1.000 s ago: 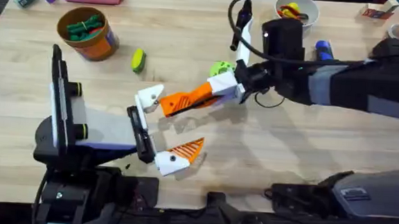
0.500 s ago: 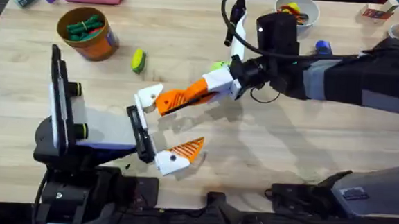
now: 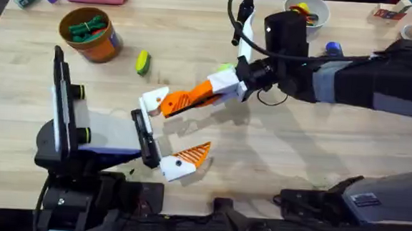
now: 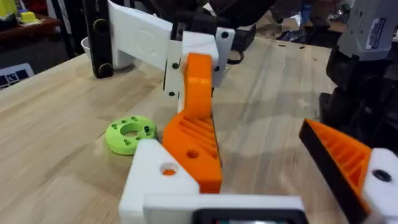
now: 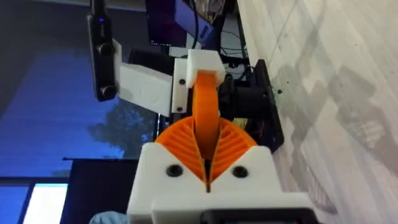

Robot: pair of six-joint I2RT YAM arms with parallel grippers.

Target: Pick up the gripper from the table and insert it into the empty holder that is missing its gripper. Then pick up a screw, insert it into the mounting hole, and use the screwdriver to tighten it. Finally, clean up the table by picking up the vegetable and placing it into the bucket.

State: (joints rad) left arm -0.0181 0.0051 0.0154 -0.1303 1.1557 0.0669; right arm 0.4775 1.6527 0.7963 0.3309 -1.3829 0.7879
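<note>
Right gripper (image 3: 206, 95), pinching the orange gripper (image 3: 182, 102), has advanced; its tip now meets the holder (image 3: 153, 98). Insertion underway.

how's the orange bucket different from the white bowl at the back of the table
The bucket is orange with a tan rim; the bowl is plain white. The bucket holds green pieces; the bowl holds yellow and red ones. The bucket stands in the open at the far left, while the bowl sits right of centre, partly hidden behind the right arm. Both are round, upright and open-topped.
</note>
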